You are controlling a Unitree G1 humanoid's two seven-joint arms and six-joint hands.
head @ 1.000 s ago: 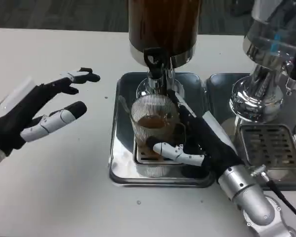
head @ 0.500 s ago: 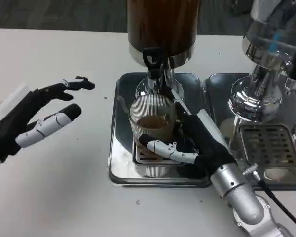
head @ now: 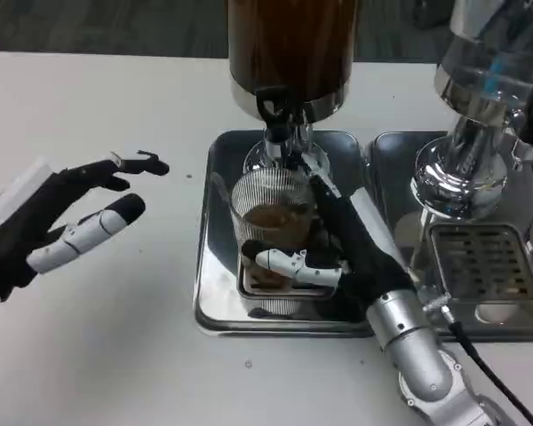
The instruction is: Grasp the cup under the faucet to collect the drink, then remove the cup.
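A ribbed clear cup (head: 271, 217) holding brown drink stands on the grate of a steel drip tray (head: 215, 284), right under the black faucet (head: 274, 108) of a dispenser with dark liquid (head: 291, 49). My right hand (head: 342, 253) wraps around the cup from the right, thumb across its front and fingers behind it. My left hand (head: 67, 217) hovers over the white table to the left of the tray, fingers spread and holding nothing.
A second dispenser (head: 484, 98) with a chrome base stands at the right over its own drip tray (head: 475, 266). A black cable (head: 489, 364) runs along my right forearm. White table surface stretches left and in front of the trays.
My right hand has shifted slightly left and closed tighter around the cup. The left hand has drifted a little left and down. The whole picture has shifted slightly.
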